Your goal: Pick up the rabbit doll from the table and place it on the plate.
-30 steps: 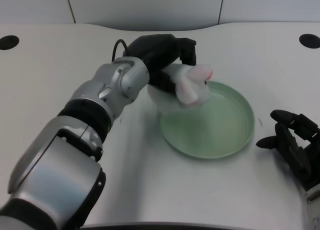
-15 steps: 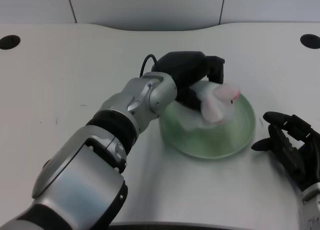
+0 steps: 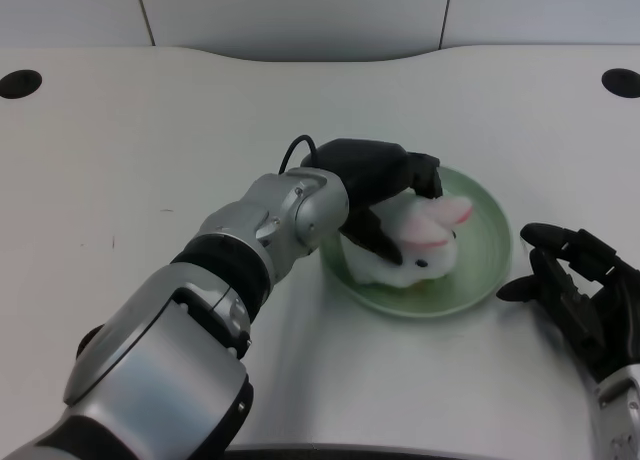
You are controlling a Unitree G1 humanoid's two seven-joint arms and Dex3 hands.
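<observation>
Now placing step: left hand [image 3: 375,185] fingers wrapped around rabbit doll [image 3: 412,248], doll resting on green plate [image 3: 490,242] at 9 o'clock side. Next move: spread fingers, withdraw toward 9 o'clock.

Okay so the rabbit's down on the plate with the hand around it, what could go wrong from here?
1. The left hand is wrapped over the rabbit doll; if the fingers catch the plush while opening, lifting away may drag it back off the plate.
2. The doll sits toward the plate's left side, near the rim, so a nudge could tip it onto the table.
</observation>
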